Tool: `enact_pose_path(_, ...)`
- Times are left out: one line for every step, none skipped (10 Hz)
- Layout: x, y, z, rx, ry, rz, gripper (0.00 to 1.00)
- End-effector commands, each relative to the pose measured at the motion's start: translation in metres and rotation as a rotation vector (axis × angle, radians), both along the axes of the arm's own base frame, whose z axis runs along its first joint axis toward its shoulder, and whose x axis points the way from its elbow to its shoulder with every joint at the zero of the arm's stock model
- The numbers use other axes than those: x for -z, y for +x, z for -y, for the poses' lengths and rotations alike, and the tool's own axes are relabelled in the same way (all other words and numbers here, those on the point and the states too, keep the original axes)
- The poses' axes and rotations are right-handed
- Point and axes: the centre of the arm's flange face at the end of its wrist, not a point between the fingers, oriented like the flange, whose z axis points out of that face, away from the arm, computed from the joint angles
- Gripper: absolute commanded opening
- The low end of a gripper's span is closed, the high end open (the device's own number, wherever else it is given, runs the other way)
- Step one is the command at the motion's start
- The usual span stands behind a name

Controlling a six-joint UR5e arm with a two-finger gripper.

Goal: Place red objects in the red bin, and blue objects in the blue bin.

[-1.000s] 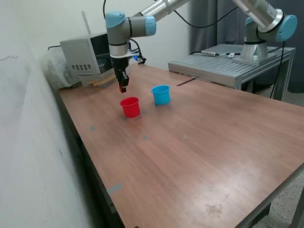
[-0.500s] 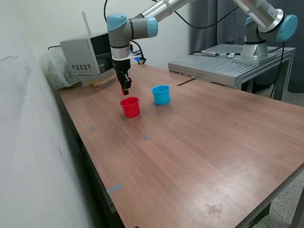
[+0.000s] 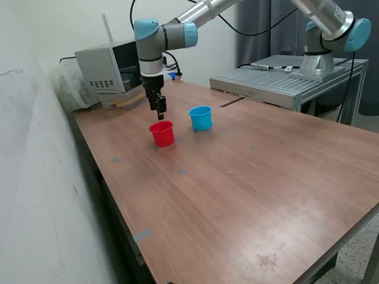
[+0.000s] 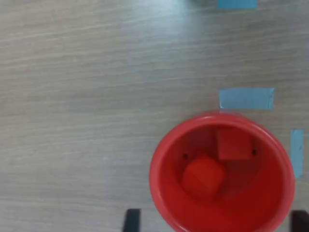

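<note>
- Exterior view: the claw [image 3: 160, 109] hangs just above the red cup [image 3: 162, 134], a touch toward the cup's far side. A moment ago there was a red speck between its tips; now that is gone and the tips look dark and bare. The arm has also drifted a little toward the exterior view's right and sits about as high as it did. I read that as a red cube just let go over the cup.
- Exterior view: the blue cup [image 3: 201, 118] stands just beside the red one, toward the exterior view's right, apart from it. No loose cubes show on the worktop [image 3: 249, 177] from here, only small blue tape marks. A grey box [image 3: 103, 71] sits at the back edge, well clear, and nothing blocks the way up and out.
- Wrist view: looking straight down into the red cup, a red cube [image 4: 234, 144] lies flat on the bottom and a second red piece [image 4: 203, 177], rounder-looking in the blur, lies beside it. So both red pieces seem home.
- Wrist view: two dark fingertips [image 4: 131, 220] stand well apart, wider than the cup, holding nothing. Blue tape strips [image 4: 246, 98] lie just beside the cup. Whether blue cubes are in the blue cup, I cannot tell.
</note>
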Motion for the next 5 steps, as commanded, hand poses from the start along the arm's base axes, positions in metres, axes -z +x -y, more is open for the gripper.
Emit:
enact_pose_path(0.005,0.011,0.006,0.001,-0.007,0.025,1.00)
enact_pose_path(-0.012,0.035,0.022,-0.013,-0.011,0.039,1.00)
enact_pose_path(-0.041,0.062,0.038,-0.024,-0.013,0.034,1.00)
enact_pose_path(-0.067,0.082,0.056,-0.041,-0.010,0.020,1.00)
enact_pose_path(-0.094,0.121,0.070,-0.052,-0.009,0.015,1.00)
